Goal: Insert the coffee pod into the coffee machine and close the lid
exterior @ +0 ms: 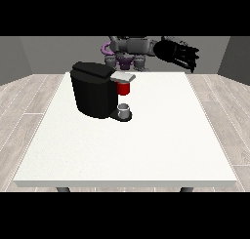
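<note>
**Wide bare table in front, coffee machine set back toward the robot**

Nearest to us runs the front edge of the white table [122, 182], and behind it a broad stretch of bare tabletop reaches up to the coffee machine [93, 89]. We take the machine as our landmark. It is a black block standing on the far half of the table, closer to the view's left edge than to the right edge. To the machine's right the surface lies bare all the way to the table's right edge.

At the machine's upper right a grey lid [123, 77] juts out, and just beneath it we see a red part [124, 89], which may be the coffee pod in its holder; we cannot tell for sure. Below that, on the machine's base, stands a small grey cup [125, 110].

Behind the machine and well above table level, the hand at the view's right [178, 53] hangs in the air, its dark fingers spread and holding nothing. The other hand we cannot make out.
</note>
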Robot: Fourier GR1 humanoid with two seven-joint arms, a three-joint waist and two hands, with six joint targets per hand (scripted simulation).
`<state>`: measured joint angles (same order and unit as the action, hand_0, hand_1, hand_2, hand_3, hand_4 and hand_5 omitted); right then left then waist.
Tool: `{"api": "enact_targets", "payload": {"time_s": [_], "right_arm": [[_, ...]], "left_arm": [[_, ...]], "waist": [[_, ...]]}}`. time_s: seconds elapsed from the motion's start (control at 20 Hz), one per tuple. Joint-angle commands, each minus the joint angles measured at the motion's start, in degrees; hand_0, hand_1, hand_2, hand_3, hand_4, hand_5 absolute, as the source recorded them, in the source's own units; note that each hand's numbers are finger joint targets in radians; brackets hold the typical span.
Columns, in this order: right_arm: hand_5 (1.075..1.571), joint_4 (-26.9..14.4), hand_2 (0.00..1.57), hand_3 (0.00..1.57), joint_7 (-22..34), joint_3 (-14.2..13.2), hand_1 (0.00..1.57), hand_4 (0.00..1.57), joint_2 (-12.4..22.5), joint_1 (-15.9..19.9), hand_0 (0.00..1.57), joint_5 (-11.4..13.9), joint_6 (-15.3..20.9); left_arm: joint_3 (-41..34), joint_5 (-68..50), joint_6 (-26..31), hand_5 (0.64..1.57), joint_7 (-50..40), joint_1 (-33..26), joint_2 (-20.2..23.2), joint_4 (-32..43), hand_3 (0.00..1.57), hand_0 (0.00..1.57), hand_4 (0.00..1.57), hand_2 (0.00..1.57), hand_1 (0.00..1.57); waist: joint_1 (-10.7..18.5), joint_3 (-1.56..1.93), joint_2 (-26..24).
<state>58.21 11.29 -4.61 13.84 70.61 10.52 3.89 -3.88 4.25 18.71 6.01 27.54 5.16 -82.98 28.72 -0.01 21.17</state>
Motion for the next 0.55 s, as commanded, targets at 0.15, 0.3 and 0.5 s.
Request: {"api": "enact_targets", "payload": {"time_s": [0.15,0.3,0.5], "right_arm": [[1.571,-0.20,0.00,0.00,-4.99,2.91,0.00,0.00,-8.27,-2.29,0.00,-0.30,1.81],[1.571,-0.18,0.00,0.00,-9.98,3.95,0.00,0.22,-8.88,-6.34,0.00,-1.72,-2.16],[1.571,0.75,0.00,0.00,-13.78,7.24,0.00,0.26,-13.62,-12.52,0.00,-2.65,-1.49]], "left_arm": [[-1.27,-0.96,-0.17,1.571,-0.12,-2.54,0.17,1.71,0.00,0.00,0.33,0.00,0.00],[-1.91,-0.92,-0.60,1.571,-0.33,-6.07,0.61,1.12,0.00,0.00,0.25,0.00,0.00],[-4.22,-1.57,-0.80,1.571,1.65,-9.09,1.96,2.61,0.00,0.00,0.27,0.00,0.00]], "waist": [[-4.74,-0.01,-5.15],[-7.41,0.01,-7.59],[-10.71,0.00,-10.50]]}}
